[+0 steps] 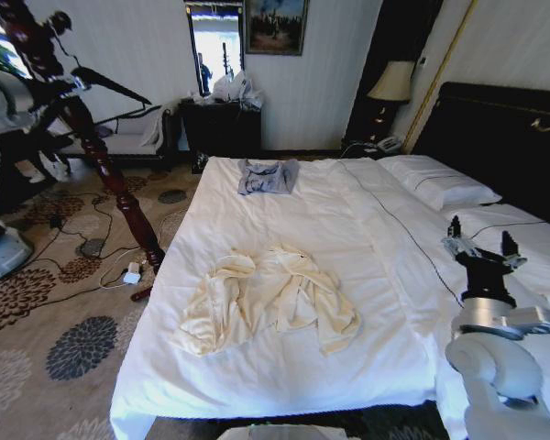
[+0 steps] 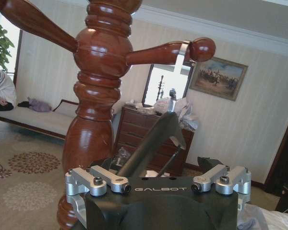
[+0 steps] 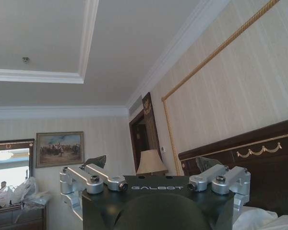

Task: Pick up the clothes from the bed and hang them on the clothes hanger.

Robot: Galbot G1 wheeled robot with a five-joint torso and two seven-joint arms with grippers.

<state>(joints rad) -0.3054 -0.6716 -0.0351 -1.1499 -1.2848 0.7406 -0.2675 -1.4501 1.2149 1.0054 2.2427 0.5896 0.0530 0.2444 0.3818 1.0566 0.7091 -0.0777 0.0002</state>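
Black hanger [image 1: 110, 84] hangs on the wooden pole [image 1: 119, 188] by its silver hook, with the left gripper [image 2: 158, 184] open around it. Cream clothes [image 1: 268, 298] lie crumpled on the white bed [image 1: 367, 302]. Right gripper [image 1: 483, 246] points up, fingers spread, over the bed.

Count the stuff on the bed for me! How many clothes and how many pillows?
Clothes: 2, the cream clothes and a folded grey-blue garment.
Pillows: 2 seen, white pillows by the headboard.
Total: 4 things on the bed.
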